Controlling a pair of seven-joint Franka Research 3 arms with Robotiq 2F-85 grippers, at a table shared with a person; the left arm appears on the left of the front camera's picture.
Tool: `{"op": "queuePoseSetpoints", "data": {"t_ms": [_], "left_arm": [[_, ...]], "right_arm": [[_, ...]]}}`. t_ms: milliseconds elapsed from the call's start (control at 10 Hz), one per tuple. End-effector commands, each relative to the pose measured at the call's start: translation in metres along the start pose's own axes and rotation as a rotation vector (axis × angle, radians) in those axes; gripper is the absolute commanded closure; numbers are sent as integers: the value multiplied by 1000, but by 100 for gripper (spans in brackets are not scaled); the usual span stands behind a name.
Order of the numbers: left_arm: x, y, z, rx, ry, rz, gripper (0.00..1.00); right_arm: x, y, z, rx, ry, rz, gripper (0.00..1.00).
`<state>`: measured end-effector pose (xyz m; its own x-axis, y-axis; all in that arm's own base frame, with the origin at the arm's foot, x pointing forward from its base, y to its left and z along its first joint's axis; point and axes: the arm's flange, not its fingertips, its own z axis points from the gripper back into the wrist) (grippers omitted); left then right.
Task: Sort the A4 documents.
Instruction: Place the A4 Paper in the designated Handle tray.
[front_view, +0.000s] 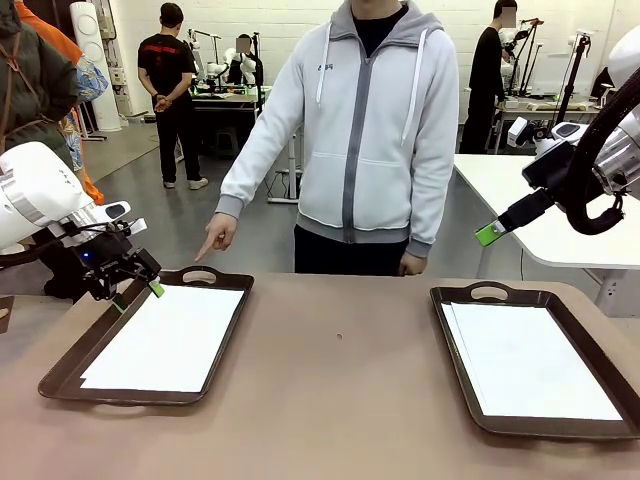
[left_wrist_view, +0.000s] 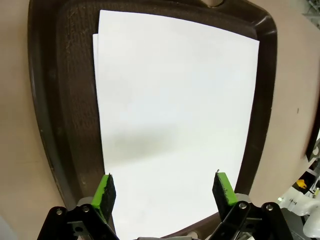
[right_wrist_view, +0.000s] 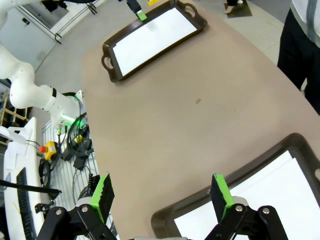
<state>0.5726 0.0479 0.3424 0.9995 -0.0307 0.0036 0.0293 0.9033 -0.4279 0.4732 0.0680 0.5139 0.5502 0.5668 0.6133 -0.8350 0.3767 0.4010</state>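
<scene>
Brown and matte, the tabletop (front_view: 340, 400) carries two dark brown trays with handle cut-outs, one toward each side, with a wide bare stretch between them. White sheets lie in both. In the left tray (front_view: 70, 375) the left wrist view shows at least two A4 documents (left_wrist_view: 175, 115) stacked: the top sheet sits slightly askew, and a lower one peeks out along one long edge near a corner. The stack leaves a strip of bare tray floor along the left long side. In the right tray (front_view: 460, 380) another stack of sheets (front_view: 530, 372) lies flat, with a second edge showing along its left side, so at least two there as well; an exact count cannot be told in either tray.

The left pincer (front_view: 138, 289) hangs over the far left corner of the left tray, just above the sheets, its green pads spread wide with nothing between them. The right pincer (right_wrist_view: 162, 194) is raised well above the tabletop near the right tray's near corner, likewise wide open and empty.

A person in a light grey hooded jacket stands at the far edge, one hand (front_view: 218, 236) pointing a finger down toward the left tray's far handle, the other hand (front_view: 409, 265) low at the tabletop's far edge.
</scene>
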Motion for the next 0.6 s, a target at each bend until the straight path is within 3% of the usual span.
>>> {"op": "queuePoseSetpoints", "data": {"t_ms": [0,500], "left_arm": [[2,2,1,54,6,-19,0],[2,2,1,54,6,-19,0]], "right_arm": [[0,0,-1,1,-2,1,0],[0,0,-1,1,-2,1,0]]}}
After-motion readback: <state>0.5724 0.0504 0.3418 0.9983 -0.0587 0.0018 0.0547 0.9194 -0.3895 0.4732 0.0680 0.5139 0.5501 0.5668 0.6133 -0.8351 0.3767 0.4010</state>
